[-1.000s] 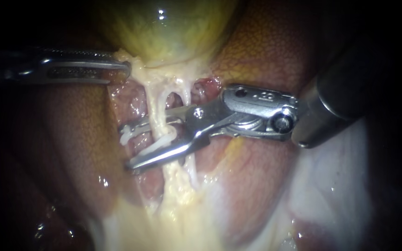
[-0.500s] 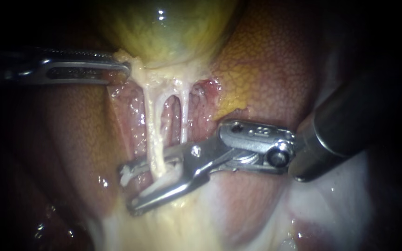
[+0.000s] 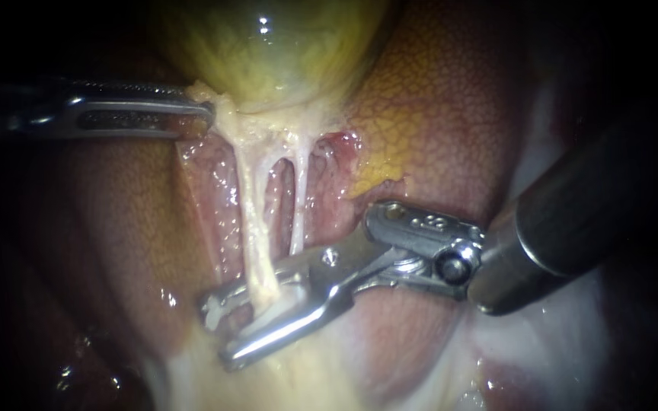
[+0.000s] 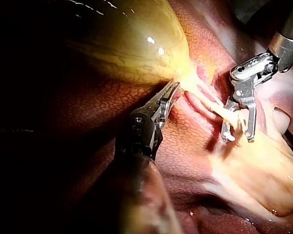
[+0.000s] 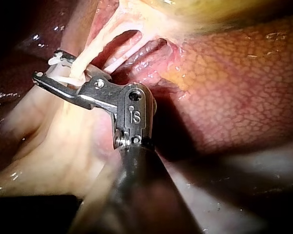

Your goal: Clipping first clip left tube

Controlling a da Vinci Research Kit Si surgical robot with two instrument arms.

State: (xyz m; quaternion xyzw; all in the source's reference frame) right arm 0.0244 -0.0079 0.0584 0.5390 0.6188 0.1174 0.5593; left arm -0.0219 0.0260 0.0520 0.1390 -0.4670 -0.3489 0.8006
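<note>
The yellow-green gallbladder [image 3: 268, 46] sits at the top, and two pale tubes run down from its neck. My left instrument [image 3: 192, 114] is shut on the pale tissue at the gallbladder's neck [image 4: 172, 90]. My right instrument [image 3: 218, 331] comes in from the right with its jaws open. The left tube [image 3: 257, 228] passes between those jaws, low down near the yellow fat. A white clip [image 3: 211, 312] shows at the tip of the far jaw. The right tube [image 3: 298, 205] ends behind the near jaw's base. In the right wrist view the jaws [image 5: 46, 66] straddle the tube [image 5: 88, 56].
Orange-brown liver [image 3: 436, 114] lies on both sides of the tubes. Pale yellow fat [image 3: 291, 380] spreads below the jaws. The right instrument's dark shaft [image 3: 573, 221] crosses the right of the endoscope view, over whitish tissue [image 3: 542, 327].
My right instrument has slid down along the tubes, away from the gallbladder, keeping the left tube between its open jaws. My left instrument has held still.
</note>
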